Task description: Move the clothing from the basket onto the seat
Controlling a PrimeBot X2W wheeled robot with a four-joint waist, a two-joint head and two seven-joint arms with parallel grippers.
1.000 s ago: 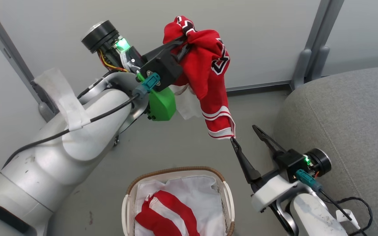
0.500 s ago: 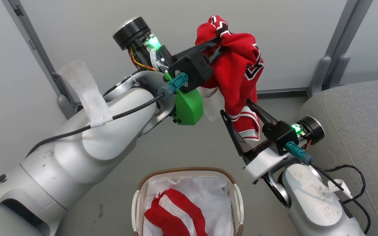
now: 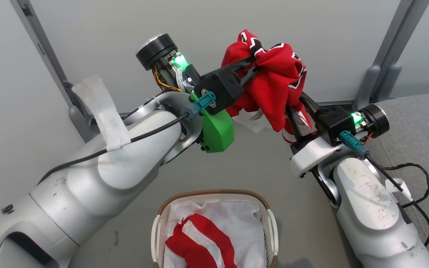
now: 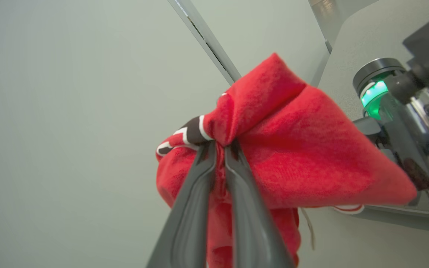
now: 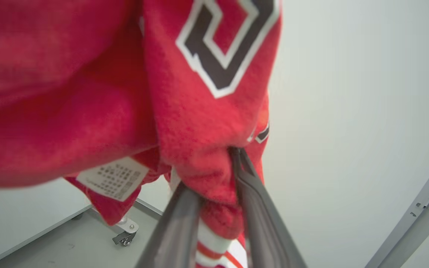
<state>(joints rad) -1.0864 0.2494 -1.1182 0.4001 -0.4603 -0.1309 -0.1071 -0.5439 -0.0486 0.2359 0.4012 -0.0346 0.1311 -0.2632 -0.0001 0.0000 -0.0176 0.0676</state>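
Observation:
A red piece of clothing [image 3: 274, 85] with dark white-edged letters hangs bunched in the air between my two arms. My left gripper [image 3: 253, 69] is shut on its upper fold, and the left wrist view shows the gripper [image 4: 220, 147] pinching the cloth [image 4: 292, 167]. My right gripper [image 3: 296, 111] is clamped on a lower fold; the right wrist view has fabric [image 5: 88, 93] squeezed between the gripper's [image 5: 214, 171] fingers. Below stands the basket [image 3: 207, 193], holding a second red garment with white stripes [image 3: 199, 242] on a white liner [image 3: 237, 219]. The grey seat [image 3: 423, 123] lies at right.
Pale wall panels with grey metal posts [image 3: 382, 70] stand behind the arms. A black cable [image 3: 419, 178] trails from my right arm over the seat's edge. Grey floor [image 3: 259, 175] lies between basket and wall. A small caster [image 5: 125, 238] stands on the floor.
My right gripper rose from below the hanging hem, went around the garment's lower part and closed on it. The left gripper kept its hold; the head camera shifted a little.

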